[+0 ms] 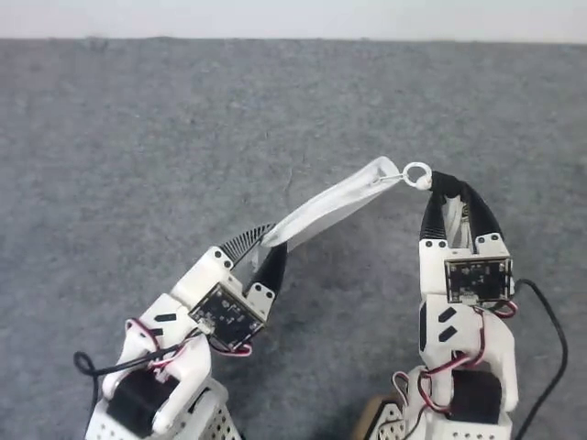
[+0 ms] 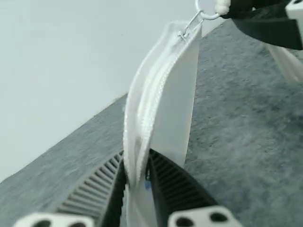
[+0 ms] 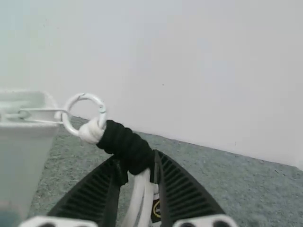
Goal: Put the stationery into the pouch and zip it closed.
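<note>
1. Zipping stage: the pouch (image 1: 326,211) is held up mid-table, with the left gripper (image 2: 137,177) clamped on its near-left end.
2. The right gripper (image 3: 135,163) pinches the pull cord (image 3: 125,144) at the far-right end. Zip looks shut, so next I'd say let go gently.

The pouch (image 1: 326,209) hangs above the desk (image 1: 138,128), slung between my two arms. My left jaws pinch its near end. Its far end, to the right, carries a ring (image 3: 84,96), and the ring's cord (image 3: 125,144) sits clamped between my right jaws.
</note>
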{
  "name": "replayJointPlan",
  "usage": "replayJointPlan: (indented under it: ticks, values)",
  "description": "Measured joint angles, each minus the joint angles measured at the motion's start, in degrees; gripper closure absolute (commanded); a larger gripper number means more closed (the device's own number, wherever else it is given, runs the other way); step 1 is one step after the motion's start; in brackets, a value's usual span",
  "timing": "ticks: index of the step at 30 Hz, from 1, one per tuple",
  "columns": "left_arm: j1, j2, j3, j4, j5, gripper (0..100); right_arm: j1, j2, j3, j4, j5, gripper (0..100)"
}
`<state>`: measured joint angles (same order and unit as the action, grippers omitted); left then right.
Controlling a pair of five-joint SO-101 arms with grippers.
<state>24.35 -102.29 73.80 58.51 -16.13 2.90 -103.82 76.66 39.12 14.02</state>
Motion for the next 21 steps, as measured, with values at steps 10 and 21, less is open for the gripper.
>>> replayJointPlan:
  ticks: [10,21]
  values:
    - [-1.49,0.00,0.00,0.00,0.00,99,-3.25,0.00,0.00,2.11,0.00,83.8]
    - [-15.65,-0.44,-0.09,-4.22,2.02,99,-8.97,0.53,0.18,7.03,-0.18,75.1]
